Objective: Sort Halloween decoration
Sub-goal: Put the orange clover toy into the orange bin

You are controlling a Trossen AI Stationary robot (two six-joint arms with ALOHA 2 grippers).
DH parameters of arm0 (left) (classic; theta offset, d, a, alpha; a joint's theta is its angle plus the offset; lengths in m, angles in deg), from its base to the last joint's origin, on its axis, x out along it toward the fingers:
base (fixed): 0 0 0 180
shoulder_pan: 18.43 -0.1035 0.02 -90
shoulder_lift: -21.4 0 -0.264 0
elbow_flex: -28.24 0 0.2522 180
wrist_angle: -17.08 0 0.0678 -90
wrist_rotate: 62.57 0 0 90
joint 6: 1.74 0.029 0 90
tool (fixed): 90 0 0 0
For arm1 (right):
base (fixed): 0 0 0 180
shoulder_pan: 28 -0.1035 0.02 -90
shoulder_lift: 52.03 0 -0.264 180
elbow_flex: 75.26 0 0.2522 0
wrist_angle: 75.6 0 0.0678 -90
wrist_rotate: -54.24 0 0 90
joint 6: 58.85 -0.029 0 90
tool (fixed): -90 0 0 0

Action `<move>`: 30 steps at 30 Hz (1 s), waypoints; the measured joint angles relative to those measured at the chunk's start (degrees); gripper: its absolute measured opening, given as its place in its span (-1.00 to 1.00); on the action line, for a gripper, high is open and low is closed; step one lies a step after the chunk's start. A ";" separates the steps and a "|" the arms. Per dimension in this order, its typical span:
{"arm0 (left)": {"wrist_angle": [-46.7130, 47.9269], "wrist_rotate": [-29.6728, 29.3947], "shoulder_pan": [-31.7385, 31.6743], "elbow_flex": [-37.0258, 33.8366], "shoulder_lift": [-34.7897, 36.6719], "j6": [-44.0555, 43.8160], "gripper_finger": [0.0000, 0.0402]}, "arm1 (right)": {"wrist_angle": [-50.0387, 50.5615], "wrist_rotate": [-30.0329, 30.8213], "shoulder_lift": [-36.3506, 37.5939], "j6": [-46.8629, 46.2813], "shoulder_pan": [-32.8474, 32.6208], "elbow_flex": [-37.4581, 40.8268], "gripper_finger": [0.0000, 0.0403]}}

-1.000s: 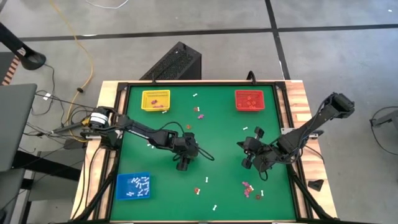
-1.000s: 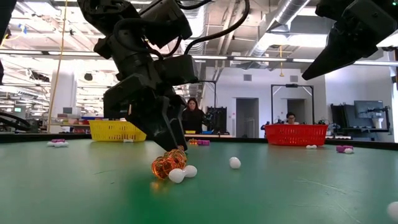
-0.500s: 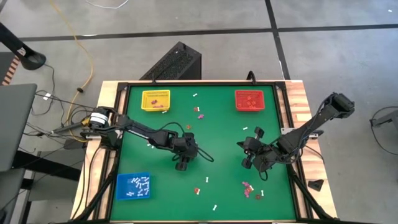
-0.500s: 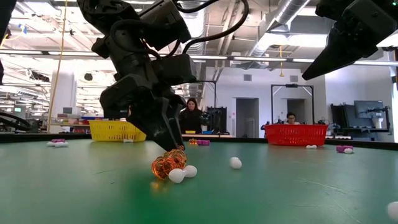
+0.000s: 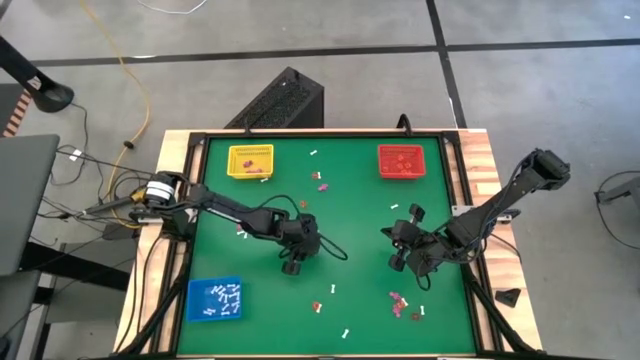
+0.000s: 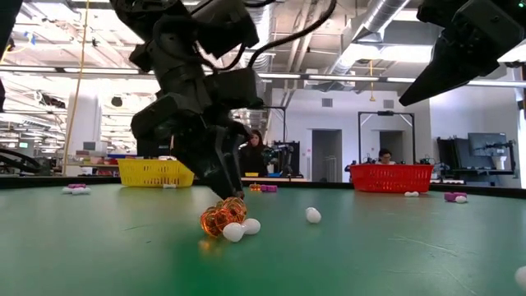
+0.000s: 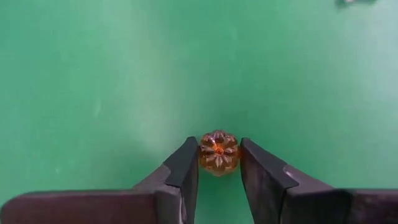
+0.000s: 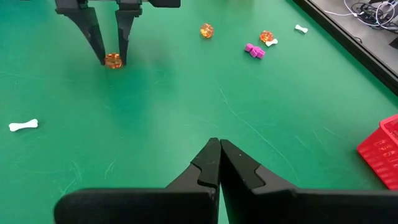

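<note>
My left gripper [image 5: 291, 266] stands near the middle of the green table, slanting down and shut on a small orange pumpkin trinket [image 7: 219, 152], which also shows in the right wrist view as the pumpkin [image 8: 112, 60] between the fingertips. My right gripper [image 8: 217, 146] hangs shut and empty above the table's right half [image 5: 393, 250]. More Halloween decoration lies loose on the table: white bones [image 8: 23, 126], a purple piece [image 8: 253, 50] and two more orange pumpkins [image 8: 206, 30]. My left gripper pinches the orange pumpkin's two opposite sides [image 7: 204, 155] between its two fingertips. The fingers [image 8: 97, 38] slant down onto it from above. Whether the pumpkin rests on the table or hangs just clear of it, I cannot tell.
A yellow tray [image 5: 232, 160] stands at the far left, a red tray [image 5: 382, 160] at the far right and a blue tray [image 5: 192, 300] with white pieces at the near left. Trinkets cluster at the near right [image 5: 402, 303]. An orange piece [image 6: 220, 219] and white ones lie close to the low camera.
My left gripper has shut onto the orange pumpkin trinket while staying over the same spot. My right arm has kept still.
</note>
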 joint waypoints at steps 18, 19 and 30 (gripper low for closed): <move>-34.88 3.43 -16.42 15.82 -15.54 3.26 -0.56 | 0.24 0.02 -0.02 0.02 0.00 0.00 -0.83; -34.49 3.08 -17.46 19.12 -17.44 3.27 -0.56 | 0.26 0.02 -0.02 0.02 0.00 0.00 -0.83; -16.81 5.26 -24.14 60.27 -38.62 4.21 -0.56 | 0.50 0.02 -0.02 1.25 0.00 0.00 -0.83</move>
